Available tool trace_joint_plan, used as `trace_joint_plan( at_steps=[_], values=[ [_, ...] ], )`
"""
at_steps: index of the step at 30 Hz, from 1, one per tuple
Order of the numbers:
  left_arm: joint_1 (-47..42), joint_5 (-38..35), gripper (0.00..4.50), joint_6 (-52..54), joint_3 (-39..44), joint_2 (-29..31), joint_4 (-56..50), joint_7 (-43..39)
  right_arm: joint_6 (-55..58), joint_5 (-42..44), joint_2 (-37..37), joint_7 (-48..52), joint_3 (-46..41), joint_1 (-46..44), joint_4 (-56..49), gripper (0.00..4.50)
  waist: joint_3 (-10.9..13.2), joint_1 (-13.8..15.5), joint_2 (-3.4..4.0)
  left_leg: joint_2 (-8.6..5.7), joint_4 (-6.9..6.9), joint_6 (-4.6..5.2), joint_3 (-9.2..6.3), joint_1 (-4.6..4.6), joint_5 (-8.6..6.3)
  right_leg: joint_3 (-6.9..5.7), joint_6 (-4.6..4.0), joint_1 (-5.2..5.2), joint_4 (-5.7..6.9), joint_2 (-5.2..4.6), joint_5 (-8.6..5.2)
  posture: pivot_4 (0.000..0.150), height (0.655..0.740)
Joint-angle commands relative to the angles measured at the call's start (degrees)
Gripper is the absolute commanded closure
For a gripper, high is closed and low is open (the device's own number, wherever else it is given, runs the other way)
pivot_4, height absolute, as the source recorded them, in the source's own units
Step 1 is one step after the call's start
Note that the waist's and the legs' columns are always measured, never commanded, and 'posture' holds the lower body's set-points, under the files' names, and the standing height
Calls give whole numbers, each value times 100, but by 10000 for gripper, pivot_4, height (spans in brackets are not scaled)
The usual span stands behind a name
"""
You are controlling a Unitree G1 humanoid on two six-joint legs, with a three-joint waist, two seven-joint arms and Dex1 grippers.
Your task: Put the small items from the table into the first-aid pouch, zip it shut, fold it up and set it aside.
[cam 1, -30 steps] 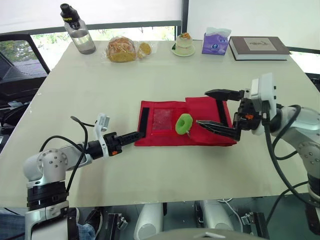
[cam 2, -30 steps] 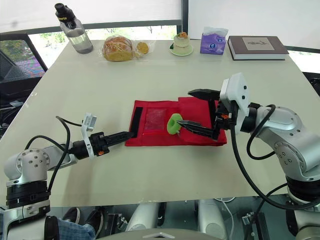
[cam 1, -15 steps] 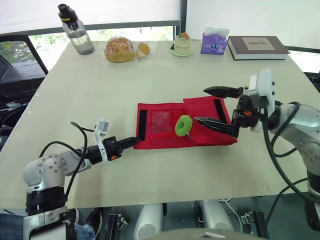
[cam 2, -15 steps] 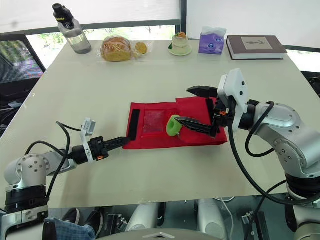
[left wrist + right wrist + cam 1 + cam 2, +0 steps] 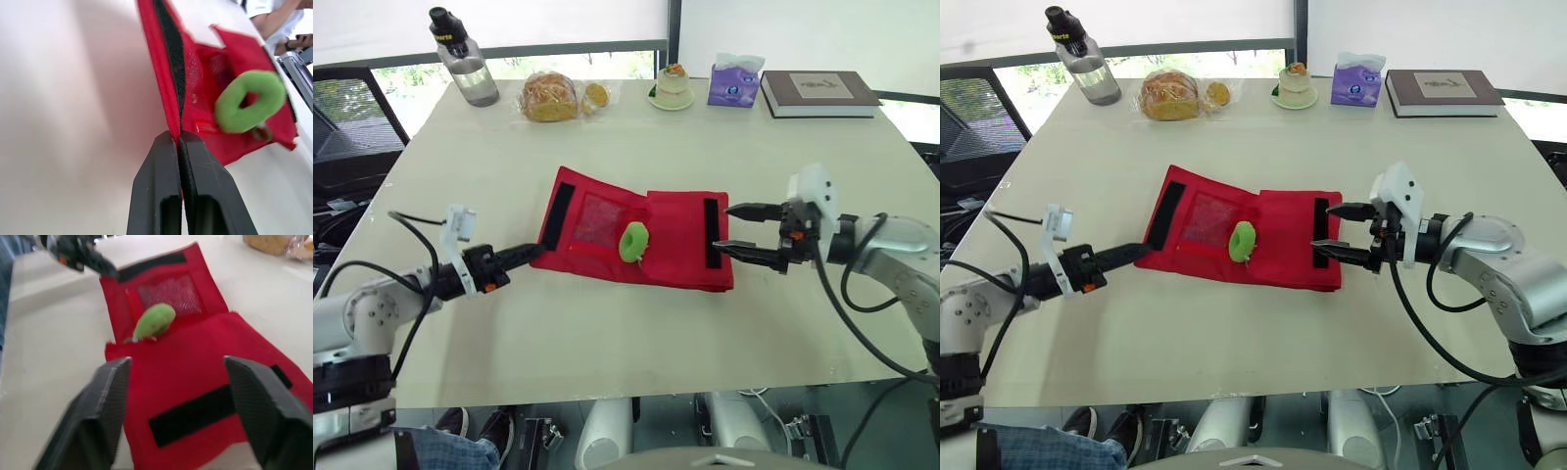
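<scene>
Fingers (image 5: 156,166) of the left gripper (image 5: 530,252) are clenching the near corner of the red pouch (image 5: 675,230) on its side toward the robot's left, with the edge of the fabric pinched between them. That end of the pouch is tilting up off the desk (image 5: 607,147), while the rest is lying flat.

The pouch is sitting opened out in the middle of the desk. A green ring (image 5: 632,241) is resting on top of it at about its centre, beside a mesh window (image 5: 595,213). Two black strips are running across the fabric — one (image 5: 556,208) near the lifted end, the other (image 5: 711,233) near the opposite edge.

The right gripper (image 5: 724,227) is hovering just beside that opposite edge, released, its jaws standing well apart and grasping nothing.

Well beyond the pouch, along the far edge of the desk, a water bottle (image 5: 465,59), a bagged loaf (image 5: 548,96), a small dessert on a plate (image 5: 672,86), a purple tissue pack (image 5: 734,83) and a book (image 5: 819,92) are standing in a row.
</scene>
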Motion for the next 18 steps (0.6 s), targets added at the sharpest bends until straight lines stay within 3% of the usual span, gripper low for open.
trace_joint_plan(
  at_steps=[1,4,10,18],
  values=[
    [-436,-70,45000,-151,-187,254,-59,-621,-583,-649,245,76,398,-368,479,32694,1,-9,0,-3,0,0,0,0,0,0,3,0,0,2,2,1500,7332],
    [-765,-12,45000,-247,-423,386,41,-1082,-1016,-1056,549,189,692,-522,1087,44589,2,-13,-1,-5,0,0,-1,-1,0,-2,7,-1,-1,9,4,1500,7332],
    [-1318,229,45000,-558,-961,532,264,-1894,-1571,-1612,1146,352,1068,-889,2164,44589,4,-17,0,-5,-1,0,0,-4,0,0,9,-6,4,12,5,1500,7332],
    [-2034,290,45000,-886,-1467,156,58,-2484,-2094,-2347,1557,577,1566,-972,3036,44589,2,-18,-2,-5,1,0,-1,-1,0,0,10,-6,9,16,6,1500,7332]
  ],
)
